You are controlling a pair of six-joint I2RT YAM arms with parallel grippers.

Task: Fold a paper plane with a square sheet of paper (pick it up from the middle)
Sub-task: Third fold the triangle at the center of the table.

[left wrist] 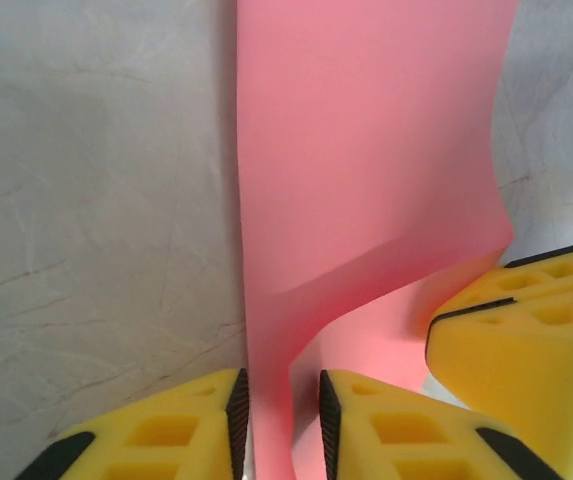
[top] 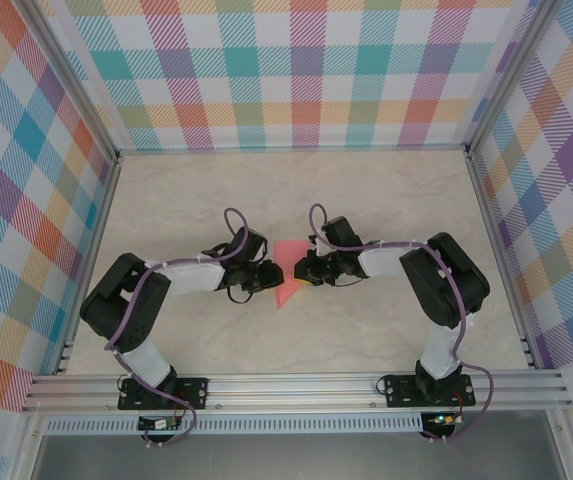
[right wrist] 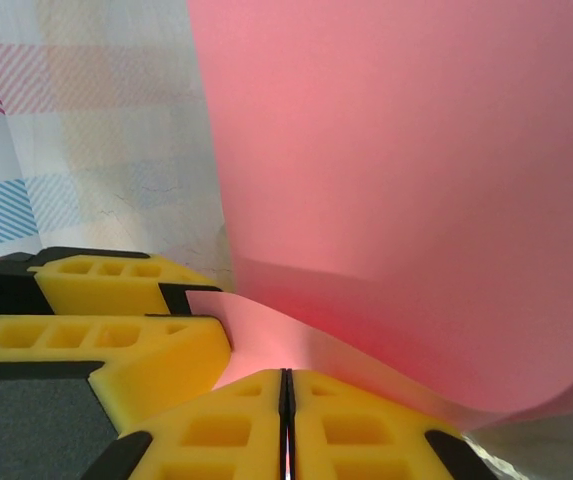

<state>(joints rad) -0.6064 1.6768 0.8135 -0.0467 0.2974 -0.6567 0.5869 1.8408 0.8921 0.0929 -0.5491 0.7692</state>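
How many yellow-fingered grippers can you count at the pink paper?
2. The left gripper is at the left side of the pink paper sheet; the right gripper is at its right side.

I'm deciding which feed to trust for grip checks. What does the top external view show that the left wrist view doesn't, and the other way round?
Top external: the left arm and right arm whole, the plaid walls, and the square sheet of paper as a pink wedge between the left gripper and right gripper. Left wrist: the sheet's edge running between the left fingers, whose jaws stand slightly apart, and a curl bending toward the right gripper's yellow fingers. Both: the paper, both grippers, the tabletop.
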